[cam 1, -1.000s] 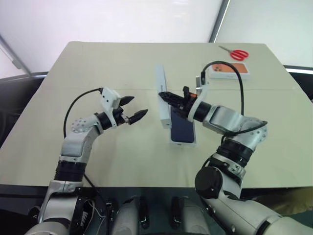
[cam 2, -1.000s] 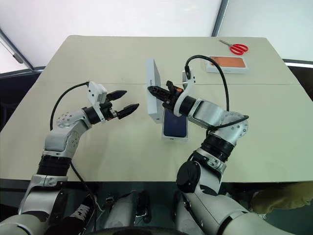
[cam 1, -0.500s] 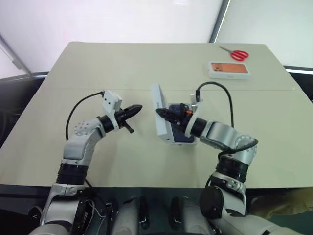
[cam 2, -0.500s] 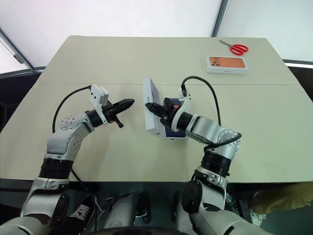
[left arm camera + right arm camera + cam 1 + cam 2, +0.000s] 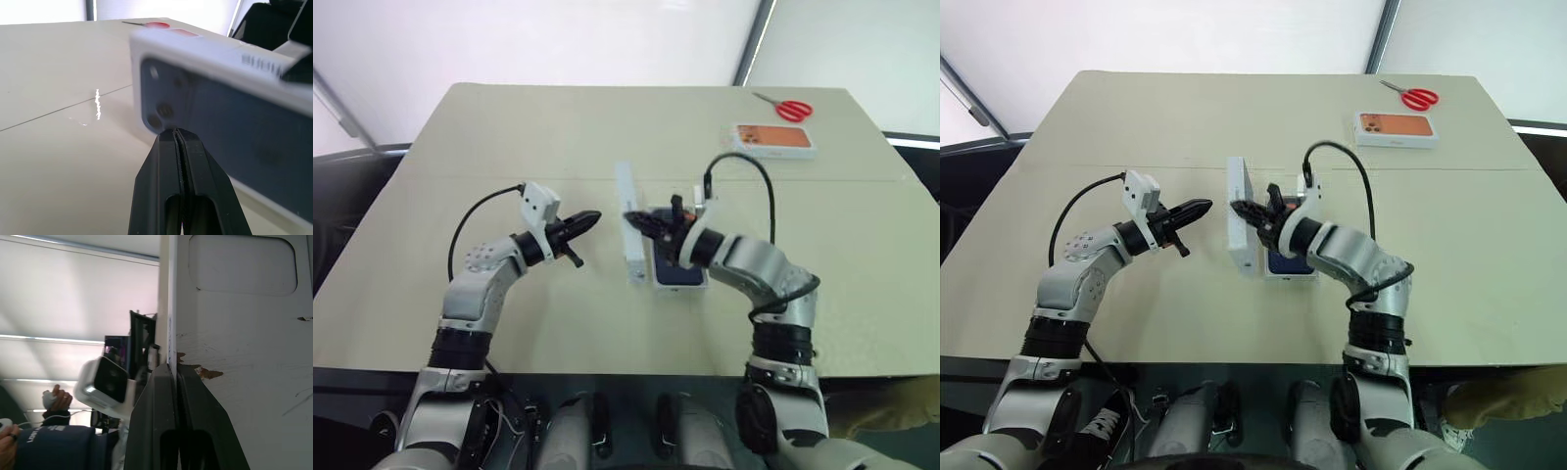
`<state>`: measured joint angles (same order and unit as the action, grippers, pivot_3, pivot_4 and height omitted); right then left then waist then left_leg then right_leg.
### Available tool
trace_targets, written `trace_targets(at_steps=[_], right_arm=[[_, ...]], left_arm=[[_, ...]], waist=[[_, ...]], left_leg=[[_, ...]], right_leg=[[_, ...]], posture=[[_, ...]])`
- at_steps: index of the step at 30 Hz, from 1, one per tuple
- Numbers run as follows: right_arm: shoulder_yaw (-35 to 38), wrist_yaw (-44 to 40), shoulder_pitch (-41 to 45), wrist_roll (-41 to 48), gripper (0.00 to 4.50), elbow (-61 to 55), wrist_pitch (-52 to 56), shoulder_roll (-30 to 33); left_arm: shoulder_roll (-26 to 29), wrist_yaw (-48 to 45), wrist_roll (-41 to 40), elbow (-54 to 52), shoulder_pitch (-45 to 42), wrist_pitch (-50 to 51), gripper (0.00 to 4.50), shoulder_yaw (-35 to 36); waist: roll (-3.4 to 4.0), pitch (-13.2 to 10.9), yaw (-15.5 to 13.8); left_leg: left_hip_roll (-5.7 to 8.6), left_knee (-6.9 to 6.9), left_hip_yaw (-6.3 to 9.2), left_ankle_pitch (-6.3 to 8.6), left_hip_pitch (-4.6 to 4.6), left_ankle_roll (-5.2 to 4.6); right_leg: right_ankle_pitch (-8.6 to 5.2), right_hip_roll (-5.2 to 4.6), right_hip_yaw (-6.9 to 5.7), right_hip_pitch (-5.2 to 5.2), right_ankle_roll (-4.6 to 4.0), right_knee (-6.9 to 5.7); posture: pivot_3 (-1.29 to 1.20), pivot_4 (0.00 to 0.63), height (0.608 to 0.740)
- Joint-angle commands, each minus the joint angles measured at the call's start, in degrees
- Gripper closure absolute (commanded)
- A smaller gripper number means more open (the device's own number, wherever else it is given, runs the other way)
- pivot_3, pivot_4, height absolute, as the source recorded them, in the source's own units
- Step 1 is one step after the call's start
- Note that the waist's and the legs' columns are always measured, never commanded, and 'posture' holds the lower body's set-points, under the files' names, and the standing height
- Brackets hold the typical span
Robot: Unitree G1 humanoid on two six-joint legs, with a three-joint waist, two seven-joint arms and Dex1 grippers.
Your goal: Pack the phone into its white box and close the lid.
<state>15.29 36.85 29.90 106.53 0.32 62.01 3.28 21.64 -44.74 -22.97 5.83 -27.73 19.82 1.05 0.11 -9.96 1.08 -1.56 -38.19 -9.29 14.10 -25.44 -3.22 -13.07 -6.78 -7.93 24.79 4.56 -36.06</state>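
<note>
The shallow white cardboard lid [image 5: 1238, 217] stands on edge beside the white box [image 5: 1304, 275] holding the dark navy phone [image 5: 1285, 262]. Right tool [image 5: 1245, 210] pinches the lid's wall; left tool [image 5: 1198, 208], fingers together and empty, hovers beside the lid.

The lid [image 5: 1238, 215] and right claw [image 5: 1246, 211] half hide the phone [image 5: 1289, 262]

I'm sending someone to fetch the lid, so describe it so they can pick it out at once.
On the wide beige table, look near the middle, between the two robot arms. The shallow white rectangular cardboard lid stands on edge there, held by the right tool, beside the white box holding the dark blue phone. Unlike the flat orange-printed box at the far right, it stands upright.
</note>
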Motion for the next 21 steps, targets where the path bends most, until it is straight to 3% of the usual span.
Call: trace_targets(at_steps=[1,8,11,13,17,21], right_arm=[[-2.35,-1.96,-0.31,1.53,4.5,-1.21,-2.74,0.66],[-3.03,-5.65,-0.59,-2.15,4.5,0.21,-7.78,1.94],[-3.58,-7.23,-0.71,-2.61,3.54,-0.03,-8.1,3.09],[-4.31,-8.47,-0.85,-2.63,2.58,-0.86,-7.19,4.49],[-5.61,-17.56,0.61,-14.24,0.53,-4.49,-6.15,12.96],[-3.17,-28.07,2.4,-23.76,0.53,-2.77,-8.37,22.75]], left_arm=[[-1.16,0.26,0.48,-1.79,0.6,-0.53,4.43,-1.1],[-6.15,2.55,2.01,-0.94,1.3,-1.37,4.43,-3.88],[-8.58,3.46,2.76,-0.35,0.56,-1.6,4.5,-4.91],[-9.61,4.03,3.84,0.67,-0.02,-2.52,4.5,-5.5],[-11.06,3.94,4.31,2.58,-1.42,-3.17,4.5,-5.44],[-12.45,3.98,4.85,5.67,-3.61,-4.27,4.5,-5.38]], waist=[[0.0,0.0,0.09],[-0.01,0.0,-0.42],[-0.01,0.0,-0.41],[-0.01,0.0,-0.32],[0.0,-0.01,-0.38],[-0.03,-0.02,-0.51]], left_leg=[[-0.01,0.0,0.0,0.0,0.01,0.0],[-0.01,-0.02,0.0,0.0,0.0,-0.01],[0.0,-0.06,0.0,0.02,0.0,-0.05],[0.01,-0.05,0.0,0.03,0.0,-0.06],[-0.02,-0.05,0.01,0.11,0.0,-0.21],[0.04,-0.1,0.0,0.23,-0.03,-0.41]], right_leg=[[0.0,0.0,0.0,0.0,0.0,-0.01],[0.0,0.0,0.0,-0.01,0.0,0.0],[0.0,-0.02,0.0,-0.04,0.01,0.0],[0.0,-0.02,0.0,-0.03,0.01,0.0],[0.0,-0.01,0.0,-0.02,0.0,0.0],[0.0,-0.05,-0.02,-0.03,0.01,0.03]], posture=[[0.0,0.15,0.738],[0.0,0.15,0.738],[0.0,0.15,0.738],[0.0,0.15,0.738],[0.0,0.15,0.738],[0.0,0.15,0.738]])
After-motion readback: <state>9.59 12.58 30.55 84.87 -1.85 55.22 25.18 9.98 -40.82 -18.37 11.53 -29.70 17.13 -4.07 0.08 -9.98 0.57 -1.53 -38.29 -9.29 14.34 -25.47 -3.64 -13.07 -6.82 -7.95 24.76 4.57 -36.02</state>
